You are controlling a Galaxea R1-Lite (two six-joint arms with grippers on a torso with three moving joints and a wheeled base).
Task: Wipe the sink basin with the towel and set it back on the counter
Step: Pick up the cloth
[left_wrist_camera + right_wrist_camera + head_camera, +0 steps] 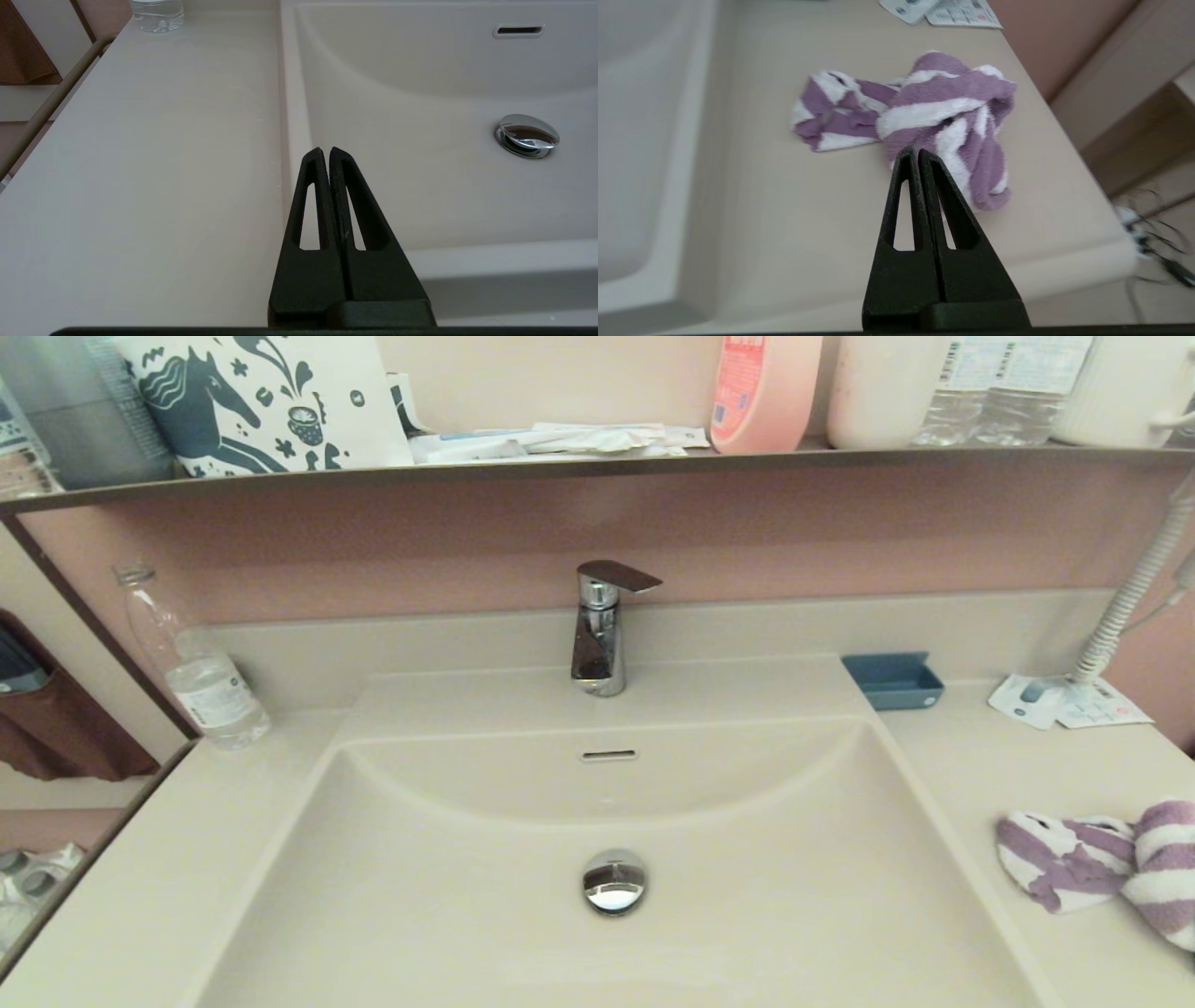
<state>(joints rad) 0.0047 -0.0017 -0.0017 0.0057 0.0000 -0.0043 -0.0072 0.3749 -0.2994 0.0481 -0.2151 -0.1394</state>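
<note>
the sink basin (467, 905) sat dry-looking and bare in front of me, its chrome drain plug (613, 881) shut, well off to the side of both sets of jaws. the tabletop (784, 224) ran on either side of it. by my reading nothing of the job was done yet: the towel had not been picked up, so the grab, the wipe and the return all remained. the towel (915, 116) lay crumpled on the tabletop just ahead of my right gripper (918, 151), whose jaws were clenched on nothing, tips near its closest fold. its long axis ran across the line of those jaws, thinner end toward the basin, bulkier bunch toward the tabletop's outer edge. my left gripper (325, 150) hung over the basin's other rim, jaws also clenched and empty.
</note>
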